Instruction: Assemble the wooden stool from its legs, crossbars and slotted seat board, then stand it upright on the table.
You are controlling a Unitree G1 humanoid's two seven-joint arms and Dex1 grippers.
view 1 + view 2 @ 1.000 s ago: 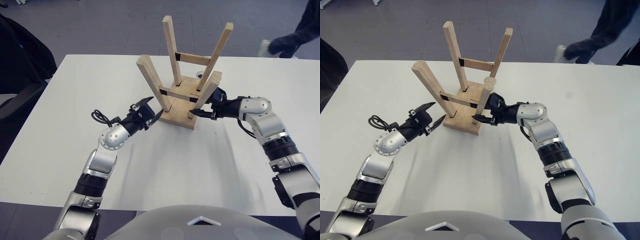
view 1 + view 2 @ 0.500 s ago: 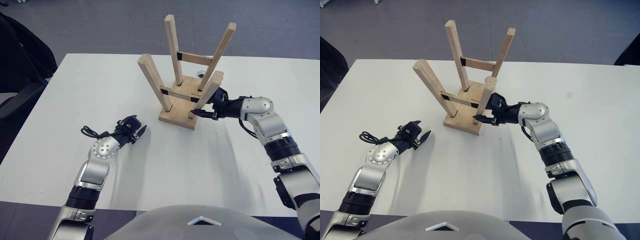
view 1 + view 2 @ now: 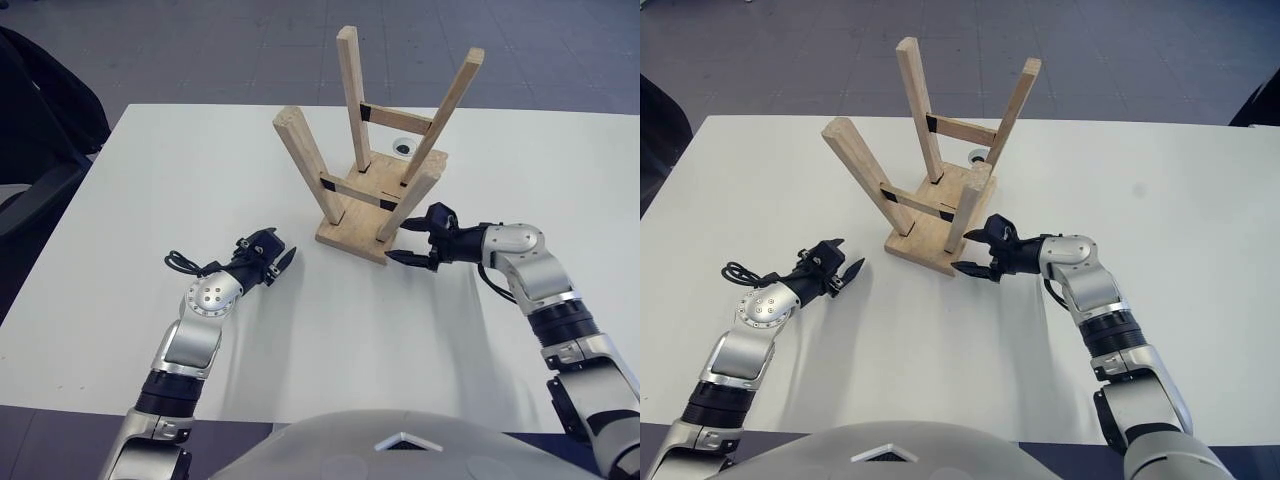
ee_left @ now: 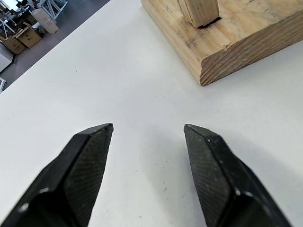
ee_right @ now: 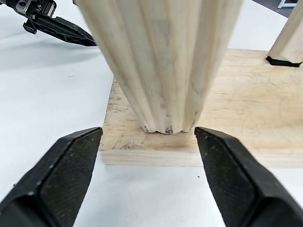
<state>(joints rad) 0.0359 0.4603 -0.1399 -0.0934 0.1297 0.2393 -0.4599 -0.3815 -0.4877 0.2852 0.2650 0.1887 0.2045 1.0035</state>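
The wooden stool (image 3: 352,226) rests upside down on the white table (image 3: 180,170), seat board flat, four legs (image 3: 301,160) pointing up and joined by crossbars (image 3: 398,118) with black ends. My right gripper (image 3: 400,243) is open just to the right of the seat board's near right corner. In the right wrist view its fingers (image 5: 52,175) stand wider than the near leg (image 5: 163,61) and reach past the board's edge. My left gripper (image 3: 278,262) is open low over the table, a little left of the board's near corner (image 4: 222,56), holding nothing.
A small round hole (image 3: 403,148) in the tabletop lies just behind the stool. A dark chair (image 3: 40,130) stands off the table's left side. Bare tabletop spreads in front of and to both sides of the stool.
My left gripper drew back from the stool's left leg toward the near left and sank to the table. My right gripper came off the near right leg and pulled back slightly.
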